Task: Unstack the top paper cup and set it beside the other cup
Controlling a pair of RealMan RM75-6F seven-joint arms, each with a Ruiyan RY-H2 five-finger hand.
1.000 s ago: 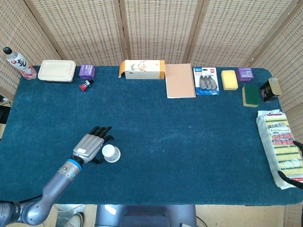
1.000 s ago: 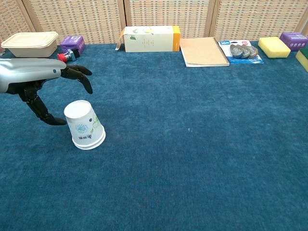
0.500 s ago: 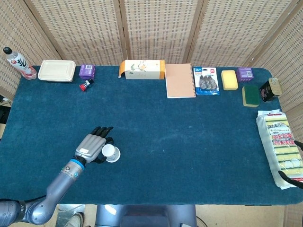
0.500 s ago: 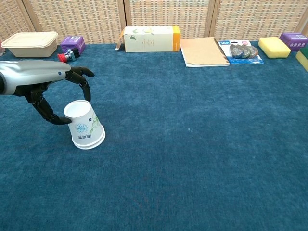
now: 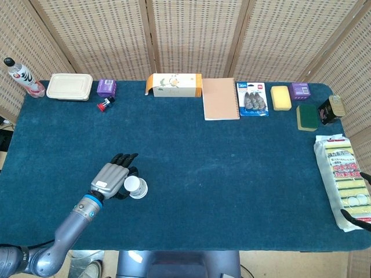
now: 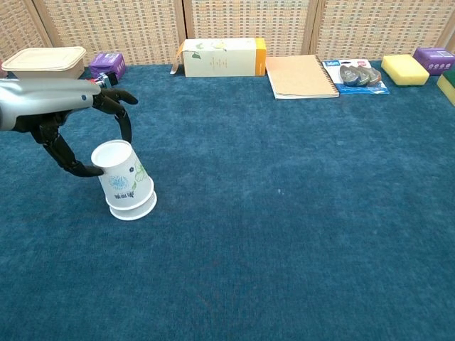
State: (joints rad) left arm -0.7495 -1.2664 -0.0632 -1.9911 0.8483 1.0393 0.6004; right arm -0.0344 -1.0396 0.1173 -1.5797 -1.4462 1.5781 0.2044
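Chest view gives me what the head view hides: my left hand (image 6: 64, 114) grips the top cup (image 6: 118, 172) between thumb and fingers (image 6: 122, 114), raised partway and tilted off the lower cup (image 6: 135, 207), both upside down on the bench (image 6: 284, 213). Head view shows only two overlapping round cup shapes. I can see only two fingers of my right hand.

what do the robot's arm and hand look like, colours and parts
The left hand has a light grey back plate with a small pale label and black segmented fingers. A blue ring sits at the wrist, and the forearm is a smooth silver-grey tube. At the right edge only two black fingers show, too little to describe.
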